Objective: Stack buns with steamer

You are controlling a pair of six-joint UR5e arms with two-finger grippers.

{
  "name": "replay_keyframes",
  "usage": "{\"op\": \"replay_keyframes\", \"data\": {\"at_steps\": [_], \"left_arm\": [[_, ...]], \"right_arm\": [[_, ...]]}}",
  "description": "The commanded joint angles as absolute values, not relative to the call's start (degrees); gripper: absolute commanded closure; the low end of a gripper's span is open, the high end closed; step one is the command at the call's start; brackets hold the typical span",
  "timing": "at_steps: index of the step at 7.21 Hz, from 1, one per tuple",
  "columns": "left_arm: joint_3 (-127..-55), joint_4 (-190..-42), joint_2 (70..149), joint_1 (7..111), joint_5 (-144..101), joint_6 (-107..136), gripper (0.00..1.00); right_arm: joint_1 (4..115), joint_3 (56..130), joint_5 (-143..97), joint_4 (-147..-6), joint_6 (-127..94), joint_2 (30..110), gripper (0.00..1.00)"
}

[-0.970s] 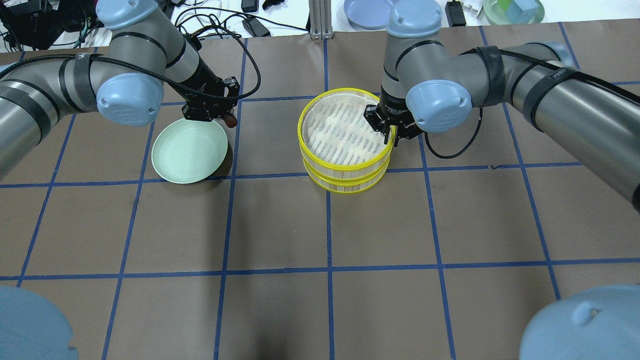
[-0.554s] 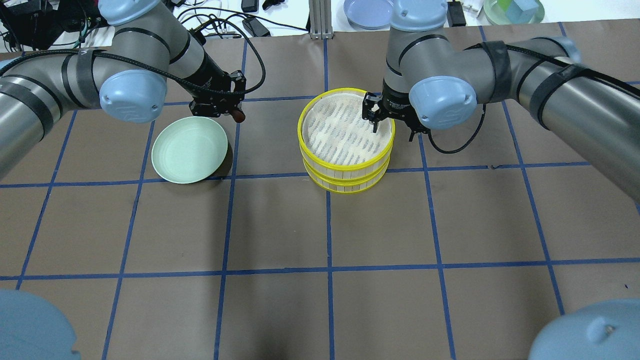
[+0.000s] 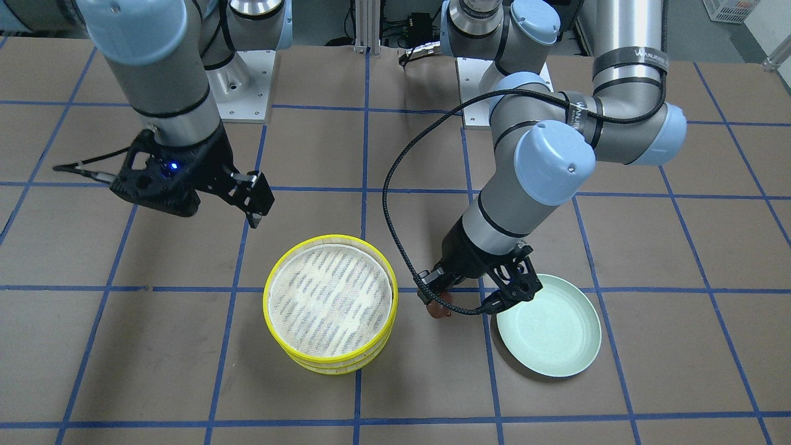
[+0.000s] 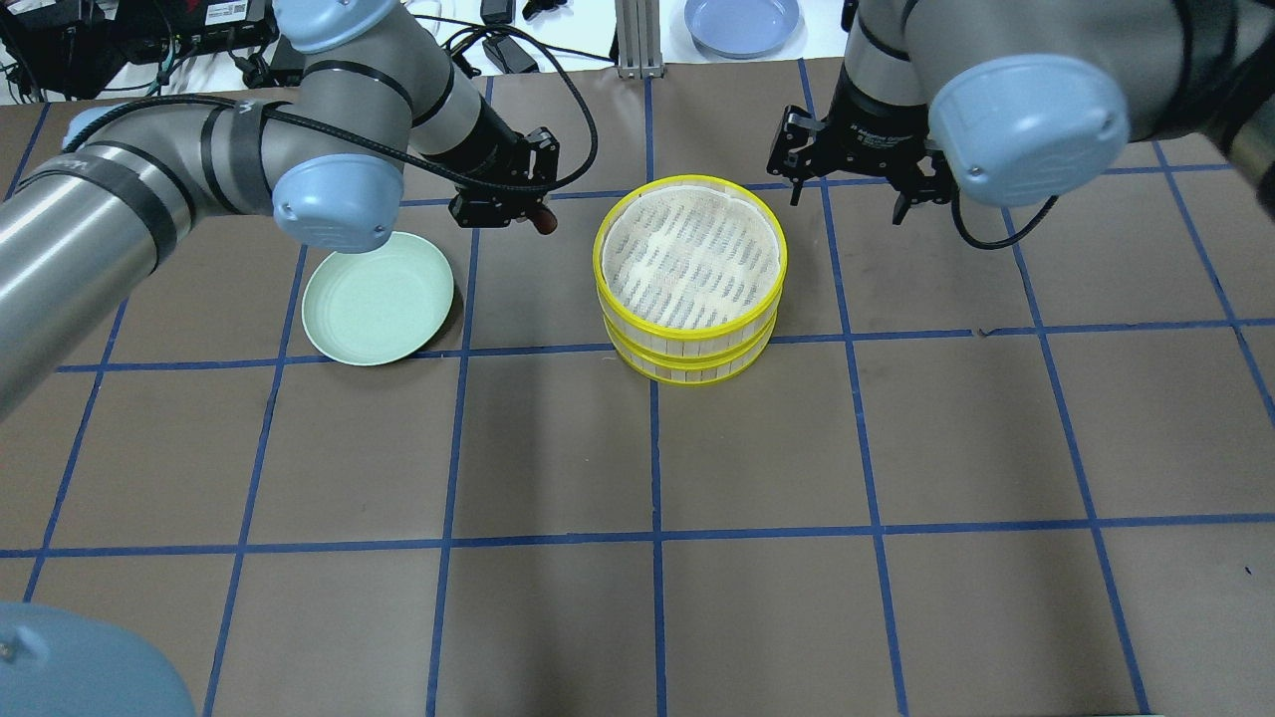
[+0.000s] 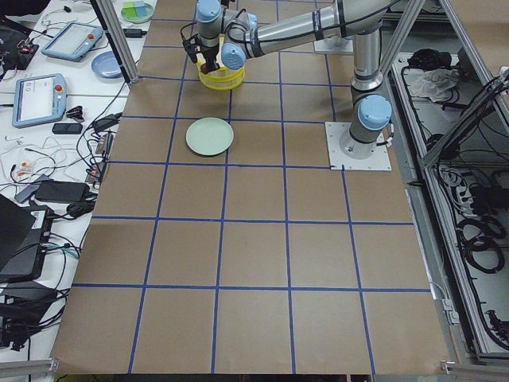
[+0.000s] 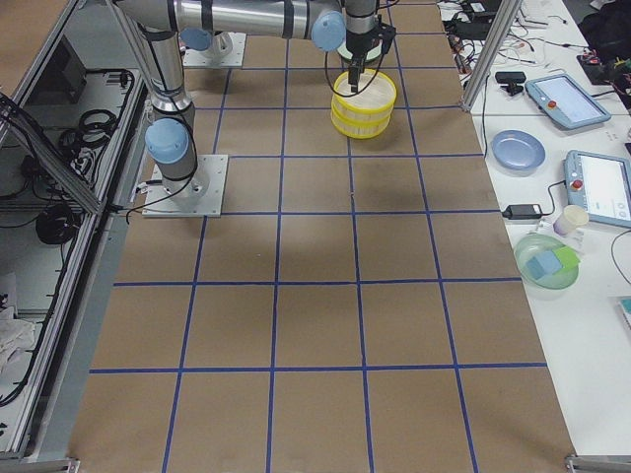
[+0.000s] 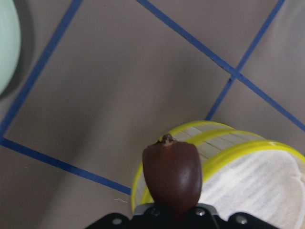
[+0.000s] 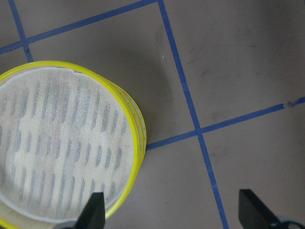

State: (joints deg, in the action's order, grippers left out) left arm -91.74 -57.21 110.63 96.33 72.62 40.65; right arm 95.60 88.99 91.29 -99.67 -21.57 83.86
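The steamer (image 4: 599, 261) stands as two yellow-rimmed tiers stacked at the table's middle; the top tier's cloth bottom is bare. My left gripper (image 4: 530, 213) is shut on the dark reddish-brown bun (image 4: 543, 222) and holds it above the table between the mint-green plate (image 4: 379, 297) and the steamer's left side. In the left wrist view the bun (image 7: 171, 174) overlaps the steamer's rim (image 7: 238, 152) and side. My right gripper (image 4: 847, 204) is open and empty, raised behind the steamer's far right side. The cream-white bun is hidden.
The mint-green plate (image 3: 549, 326) is empty. A blue plate (image 4: 742, 22), cables (image 4: 478, 40) and devices lie beyond the table's far edge. The arms' base plates (image 3: 241, 80) sit at the robot's side of the table.
My left gripper has carried the brown bun right, from the plate's far edge toward the steamer. My right gripper has left the top tier's rim, risen and drawn back to the far right, open.
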Motion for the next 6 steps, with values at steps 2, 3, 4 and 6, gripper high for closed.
{"op": "replay_keyframes", "data": {"at_steps": [2, 3, 4, 6], "left_arm": [[-92.28, -53.09, 112.49, 102.46, 68.29, 47.37, 0.84], [-92.55, -53.17, 113.20, 102.65, 66.03, 47.29, 0.22], [-92.55, -53.26, 113.38, 102.74, 65.92, 46.76, 0.00], [-92.64, -54.05, 113.29, 102.92, 66.09, 47.46, 0.00]], "right_arm": [[94.66, 83.34, 91.67, -90.46, -19.08, 90.09, 0.00], [94.66, 83.41, 92.10, -89.57, -16.11, 90.09, 0.00], [94.75, 83.67, 92.72, -90.26, -9.91, 90.00, 0.00], [94.57, 83.67, 92.55, -90.09, -5.46, 90.17, 0.00]]}}
